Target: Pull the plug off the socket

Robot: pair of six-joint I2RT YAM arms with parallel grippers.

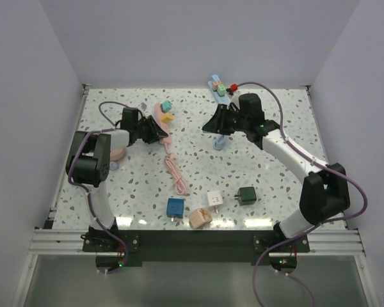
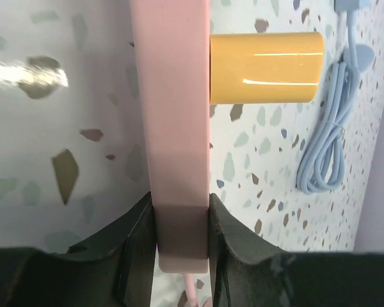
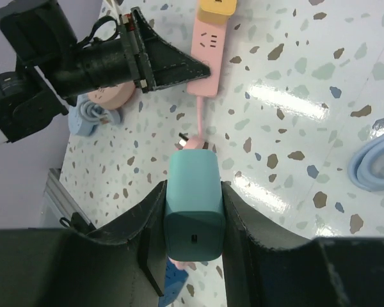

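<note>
The pink socket strip (image 1: pixel 161 120) lies at the back left of the table, with a yellow plug (image 1: pixel 169 118) and a teal plug (image 1: pixel 167 105) in it. My left gripper (image 2: pixel 182 243) is shut on the strip's near end, one finger on each long side. The yellow plug (image 2: pixel 265 67) sticks out just beyond the fingers. My right gripper (image 3: pixel 193 217) is shut on a teal plug (image 3: pixel 192 192), held apart from the strip (image 3: pixel 205 45) above the table. In the top view the right gripper (image 1: pixel 208 126) hides that plug.
The strip's pink cord (image 1: pixel 175 169) runs toward the front. A coiled light-blue cable (image 1: pixel 221 142) lies under the right gripper. A blue strip with plugs (image 1: pixel 219 89) lies at the back. Blue (image 1: pixel 175 206), white (image 1: pixel 214 199), dark green (image 1: pixel 246 194) and peach (image 1: pixel 200 217) adapters sit near the front.
</note>
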